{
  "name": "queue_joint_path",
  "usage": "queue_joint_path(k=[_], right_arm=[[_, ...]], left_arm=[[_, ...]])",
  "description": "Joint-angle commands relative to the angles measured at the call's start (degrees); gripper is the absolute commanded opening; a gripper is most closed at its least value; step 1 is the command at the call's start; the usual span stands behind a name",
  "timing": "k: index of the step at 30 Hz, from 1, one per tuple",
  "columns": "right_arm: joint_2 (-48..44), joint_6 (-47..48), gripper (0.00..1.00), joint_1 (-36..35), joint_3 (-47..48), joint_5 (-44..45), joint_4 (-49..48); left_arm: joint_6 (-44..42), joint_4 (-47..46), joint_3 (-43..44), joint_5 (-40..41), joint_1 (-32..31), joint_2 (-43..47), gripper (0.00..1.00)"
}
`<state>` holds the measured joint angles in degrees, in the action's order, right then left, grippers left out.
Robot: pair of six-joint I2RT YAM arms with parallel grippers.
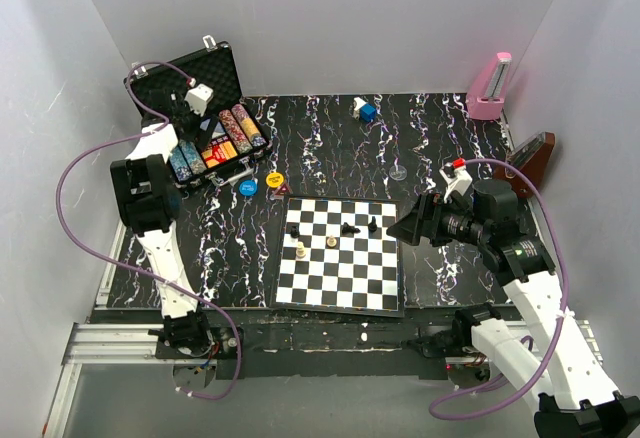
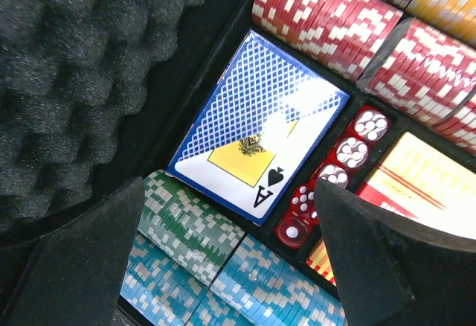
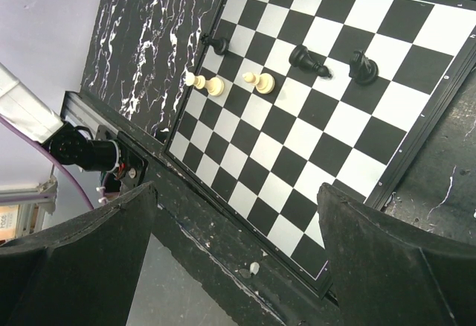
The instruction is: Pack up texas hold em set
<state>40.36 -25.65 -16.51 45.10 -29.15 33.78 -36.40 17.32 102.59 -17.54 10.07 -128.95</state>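
The black case (image 1: 205, 68) stands open at the back left, its foam-lined lid (image 2: 74, 65) raised. In the tray lie rows of red chips (image 2: 327, 13), green chips (image 2: 186, 225) and blue chips (image 2: 260, 289), a blue card deck showing an ace of spades (image 2: 256, 129), red dice (image 2: 335, 170) and the red-yellow card box (image 2: 424, 184). My left gripper (image 1: 196, 123) hovers open and empty over the tray (image 2: 230, 266). A yellow disc (image 1: 273, 178) and a blue disc (image 1: 248, 187) lie on the table just right of the case. My right gripper (image 1: 405, 226) is open and empty above the chessboard's right edge.
The chessboard (image 1: 340, 258) with a few pieces lies at the front centre and shows in the right wrist view (image 3: 312, 117). A pink metronome (image 1: 490, 88) and a brown metronome (image 1: 530, 158) stand at the right. A small blue-white object (image 1: 364, 110) sits at the back.
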Motion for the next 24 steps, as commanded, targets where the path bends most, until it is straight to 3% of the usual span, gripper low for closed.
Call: queue_joint_path(k=[1,5,13,20,24], right_arm=[[-0.8,-0.5,0.94,0.3,-0.5,-1.0,-0.6],[-1.1,-0.6,0.94,0.3,-0.5,-0.9,-0.8],[-1.3,-1.2,0.94,0.3,-0.5,-0.5,-0.9],[-0.8,-1.8,0.94,0.3,-1.1,-0.4,-1.7],[-0.1,-2.3,0.94,0.3,-1.2,-0.8,-2.7]], left_arm=[[2.9,-3.2,-1.4,-2.6,0.0,7.1,0.97],[6.9,-6.7,-2.4,-0.6,0.1,7.9,0.89],[14.4,-8.4,-0.8,5.8,0.1,5.5,0.51],[17.6,-10.8,-1.3,7.8,0.0,4.3,0.33],[18.3,-11.9,-1.2,8.9,-0.1,3.2,0.28]])
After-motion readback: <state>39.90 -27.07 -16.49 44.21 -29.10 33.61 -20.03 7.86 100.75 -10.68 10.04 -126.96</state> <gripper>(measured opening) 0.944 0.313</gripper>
